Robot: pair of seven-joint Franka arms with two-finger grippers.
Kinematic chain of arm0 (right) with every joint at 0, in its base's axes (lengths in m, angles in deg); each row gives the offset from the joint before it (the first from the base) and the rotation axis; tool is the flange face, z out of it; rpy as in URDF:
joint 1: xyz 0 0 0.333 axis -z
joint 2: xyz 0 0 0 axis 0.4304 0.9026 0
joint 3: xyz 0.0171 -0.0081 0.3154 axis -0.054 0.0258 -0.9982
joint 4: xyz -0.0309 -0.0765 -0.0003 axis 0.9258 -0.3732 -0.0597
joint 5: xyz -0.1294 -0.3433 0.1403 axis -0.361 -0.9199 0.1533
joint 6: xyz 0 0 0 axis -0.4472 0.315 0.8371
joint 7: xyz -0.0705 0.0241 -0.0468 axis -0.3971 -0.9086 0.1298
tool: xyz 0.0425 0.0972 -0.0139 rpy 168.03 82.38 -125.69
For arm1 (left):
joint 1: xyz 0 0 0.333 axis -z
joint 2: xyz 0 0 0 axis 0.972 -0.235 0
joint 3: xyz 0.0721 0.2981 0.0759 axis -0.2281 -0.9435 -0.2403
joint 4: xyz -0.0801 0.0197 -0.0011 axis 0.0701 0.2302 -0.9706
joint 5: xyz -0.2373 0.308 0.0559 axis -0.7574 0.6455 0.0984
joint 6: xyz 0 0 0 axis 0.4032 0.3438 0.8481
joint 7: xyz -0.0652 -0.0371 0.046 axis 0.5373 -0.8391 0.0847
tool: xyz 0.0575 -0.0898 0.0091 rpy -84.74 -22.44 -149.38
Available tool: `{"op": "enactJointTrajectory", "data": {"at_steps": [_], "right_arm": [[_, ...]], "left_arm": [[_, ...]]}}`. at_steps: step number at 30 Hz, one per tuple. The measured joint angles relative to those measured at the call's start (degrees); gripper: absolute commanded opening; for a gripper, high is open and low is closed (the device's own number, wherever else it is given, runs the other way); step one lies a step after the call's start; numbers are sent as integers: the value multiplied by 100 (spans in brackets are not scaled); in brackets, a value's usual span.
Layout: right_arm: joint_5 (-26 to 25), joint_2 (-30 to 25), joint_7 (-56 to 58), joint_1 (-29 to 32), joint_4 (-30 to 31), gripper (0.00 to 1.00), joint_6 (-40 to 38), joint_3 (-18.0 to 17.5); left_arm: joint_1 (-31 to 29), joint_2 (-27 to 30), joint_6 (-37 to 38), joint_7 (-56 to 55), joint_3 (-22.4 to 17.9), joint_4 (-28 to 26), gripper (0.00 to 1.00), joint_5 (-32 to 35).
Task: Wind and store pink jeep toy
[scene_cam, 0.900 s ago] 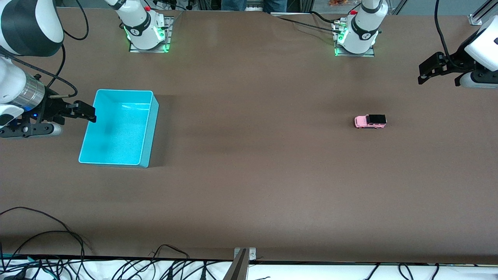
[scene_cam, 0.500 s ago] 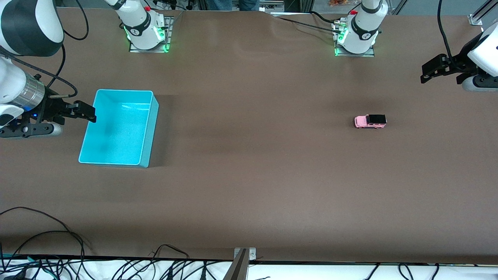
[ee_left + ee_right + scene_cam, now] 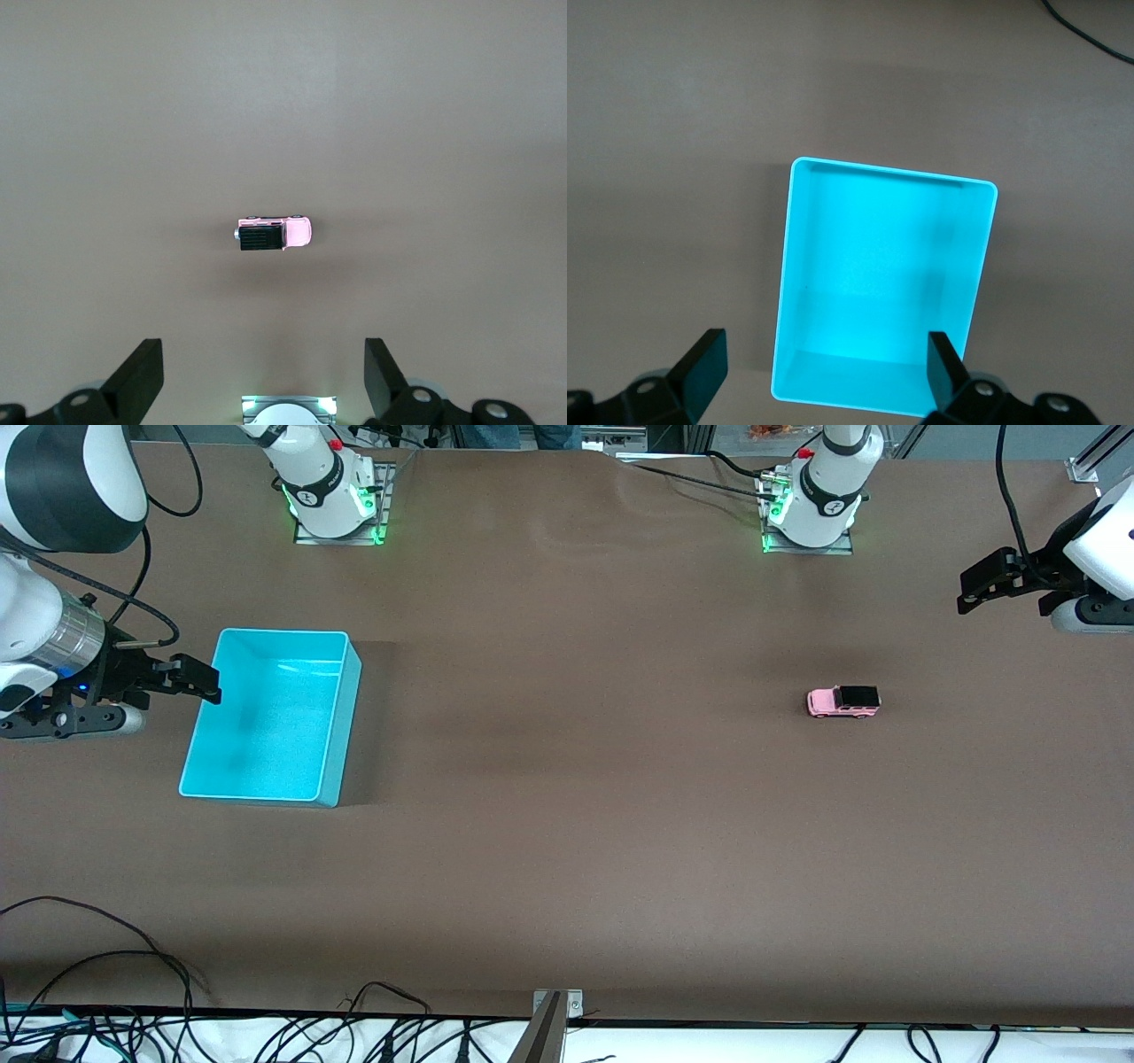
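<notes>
The pink jeep toy (image 3: 843, 701) stands on its wheels on the brown table toward the left arm's end, pale pink with a black roof; the left wrist view also shows the jeep (image 3: 275, 234). My left gripper (image 3: 973, 595) hangs open in the air near that end of the table, apart from the jeep and holding nothing. In the left wrist view the left gripper (image 3: 263, 359) has wide jaws. My right gripper (image 3: 205, 685) is open and empty over the edge of the turquoise bin (image 3: 341, 731). The right wrist view puts the right gripper (image 3: 826, 354) above the empty bin (image 3: 890, 171).
Both arm bases (image 3: 332, 500) (image 3: 811, 509) stand at the table's edge farthest from the front camera. Loose black cables (image 3: 106, 957) lie along the nearest edge, by a small metal bracket (image 3: 556, 1005). Bare brown tabletop (image 3: 576, 717) separates bin and jeep.
The left arm has shifted slightly toward its end of the table. The jeep, the bin and the right arm have stayed put.
</notes>
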Motion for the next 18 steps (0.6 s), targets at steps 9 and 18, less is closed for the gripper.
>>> {"op": "enactJointTrajectory", "data": {"at_steps": [9,18], "right_arm": [[0,0,0,-55,0,100,0,-8],[0,0,0,-55,0,100,0,-8]], "left_arm": [[-65,-4,4,0,-1,0,100,0],[-85,-7,11,0,0,0,100,0]]}}
